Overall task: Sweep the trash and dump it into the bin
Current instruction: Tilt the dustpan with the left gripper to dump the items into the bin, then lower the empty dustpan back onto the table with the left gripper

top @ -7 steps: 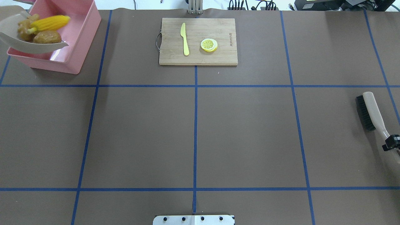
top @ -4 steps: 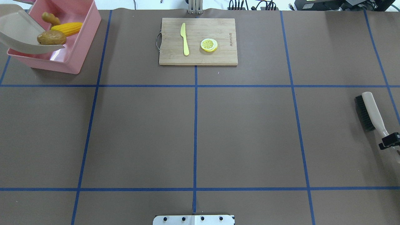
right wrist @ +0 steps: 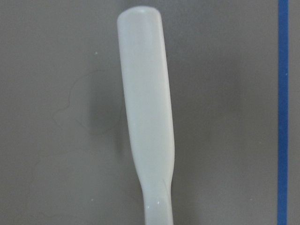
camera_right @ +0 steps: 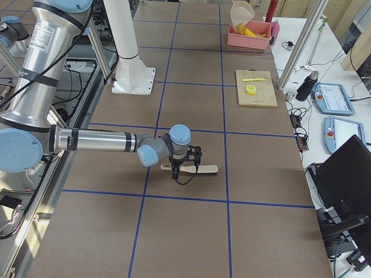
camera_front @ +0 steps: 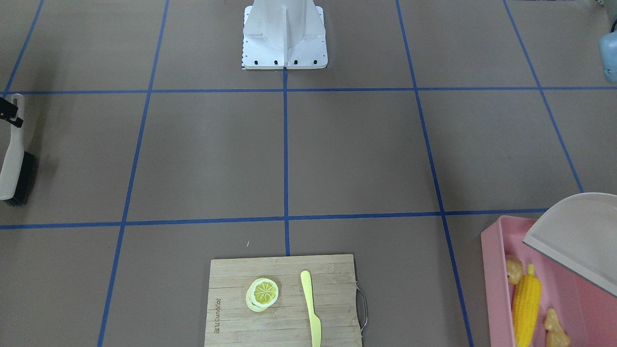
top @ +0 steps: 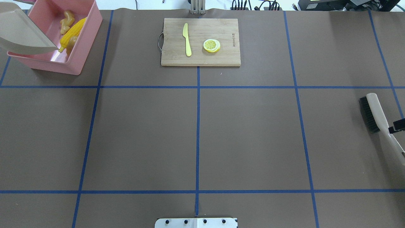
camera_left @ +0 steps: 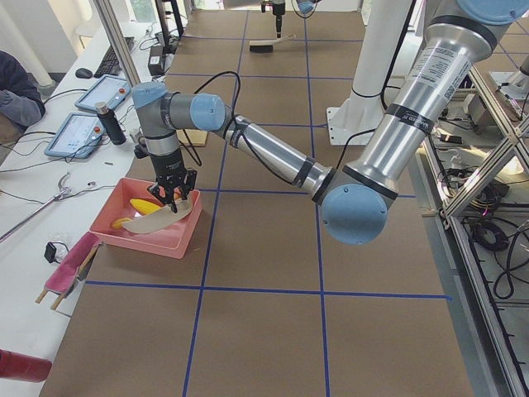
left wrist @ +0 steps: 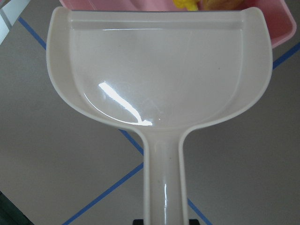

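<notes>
The pink bin [top: 84,38] stands at the far left corner; it also shows in the front view [camera_front: 494,289]. In it lie the corn cob [top: 73,29] [camera_front: 525,303], the ginger root [top: 67,21] [camera_front: 554,328] and the potato [top: 73,41] [camera_front: 514,271], which is partly under the corn. My left gripper [camera_left: 173,195] is shut on the handle of the beige dustpan [top: 22,31] [left wrist: 159,70]. The pan is empty and tilted over the bin's near side. My right gripper [top: 399,125] [camera_front: 10,114] is open just above the handle of the brush [top: 376,110] [right wrist: 145,108], low over the table at the right edge.
A wooden cutting board [top: 221,28] lies at the far middle with a yellow knife [top: 187,39] and a lemon slice [top: 211,45] on it. The robot base plate [top: 196,222] is at the near middle. Blue tape lines grid the brown table.
The dustpan tipped further. The corn and ginger slid out first, then the potato, and all three now lie in the bin. The right gripper opened and rose off the brush handle; the brush barely moved.
</notes>
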`<state>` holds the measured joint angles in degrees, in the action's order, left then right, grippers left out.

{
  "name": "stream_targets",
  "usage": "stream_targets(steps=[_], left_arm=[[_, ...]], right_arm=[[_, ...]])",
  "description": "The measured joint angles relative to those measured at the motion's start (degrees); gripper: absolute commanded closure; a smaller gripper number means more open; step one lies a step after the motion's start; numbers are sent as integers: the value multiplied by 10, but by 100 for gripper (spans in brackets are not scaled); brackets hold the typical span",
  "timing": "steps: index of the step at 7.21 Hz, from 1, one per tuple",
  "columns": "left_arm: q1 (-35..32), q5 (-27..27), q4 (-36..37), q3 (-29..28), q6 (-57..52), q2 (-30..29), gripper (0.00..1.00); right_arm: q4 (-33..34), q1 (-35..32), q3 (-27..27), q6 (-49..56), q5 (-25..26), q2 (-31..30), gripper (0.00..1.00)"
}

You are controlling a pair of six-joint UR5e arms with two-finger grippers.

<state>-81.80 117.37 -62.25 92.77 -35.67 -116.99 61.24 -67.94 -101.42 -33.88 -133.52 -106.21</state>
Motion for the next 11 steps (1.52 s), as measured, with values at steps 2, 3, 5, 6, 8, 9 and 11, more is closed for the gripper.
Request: stream_targets(steps=[2,3,5,6,8,9,11], left_arm=[[-38,27,0,16,-85,2,100],[-44,71,0,34,-135,2,100],[7,170,-13,75,-179,6,100],[59,197,-35,100,-180,8,100],[184,209,-81,148,-155,15,100],[231,196,-115,156,-145,18,100],[309,140,-182,152,-118,24,100]], right_arm=[[23,-67,34,79,3,31,0],[64,-102,53,110,3,60,0],[121,-146,82,126,10,92,0],[134,-153,88,127,13,97,0],[147,-158,88,128,11,106,0],[156,-161,87,127,10,114,0],[182,-169,69,127,11,121,0]])
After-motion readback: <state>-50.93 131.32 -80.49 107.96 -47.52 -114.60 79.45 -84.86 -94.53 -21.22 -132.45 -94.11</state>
